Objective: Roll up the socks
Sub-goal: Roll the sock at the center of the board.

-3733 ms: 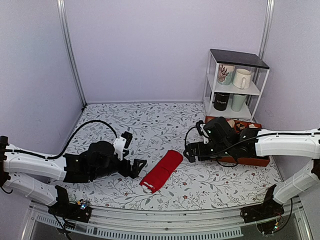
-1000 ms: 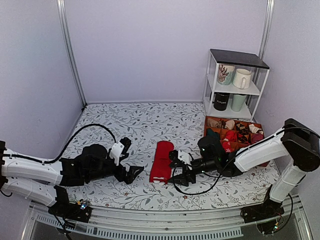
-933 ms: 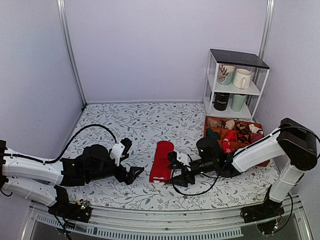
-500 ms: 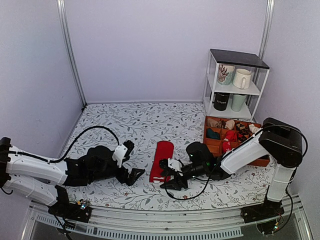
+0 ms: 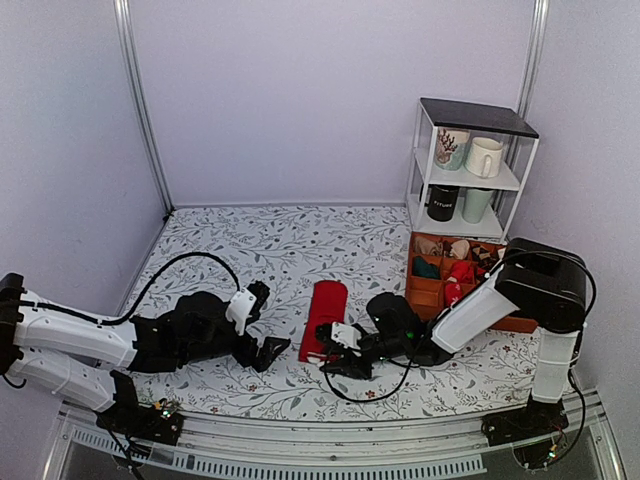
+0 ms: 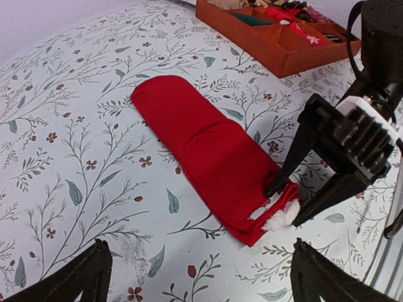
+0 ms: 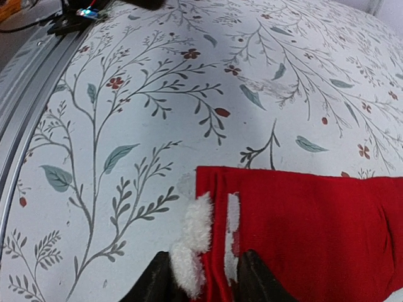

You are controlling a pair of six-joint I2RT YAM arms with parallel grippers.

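The socks (image 5: 323, 315) are a plain bright red pair lying flat on the flowered table, with a fluffy white cuff at the near end (image 6: 280, 217). My right gripper (image 5: 326, 360) lies low at that end. Its fingers straddle the cuff edge (image 7: 204, 274): one touches the white fluff, the other rests on the red fabric. The jaws are still apart and the socks (image 7: 302, 214) are not lifted. My left gripper (image 5: 272, 350) stands wide open just left of the socks (image 6: 208, 148), holding nothing (image 6: 198, 251).
An orange divided tray (image 5: 440, 290) with sock bundles sits right of the socks, and it also shows at the top of the left wrist view (image 6: 277, 56). A white shelf of mugs (image 5: 470, 170) stands behind it. The table's front rail (image 7: 38, 94) runs close by.
My right gripper slid left to the socks' near end and its jaws narrowed around the cuff. The left arm hardly moved. Earlier the socks lay diagonally; they now lie straighter.
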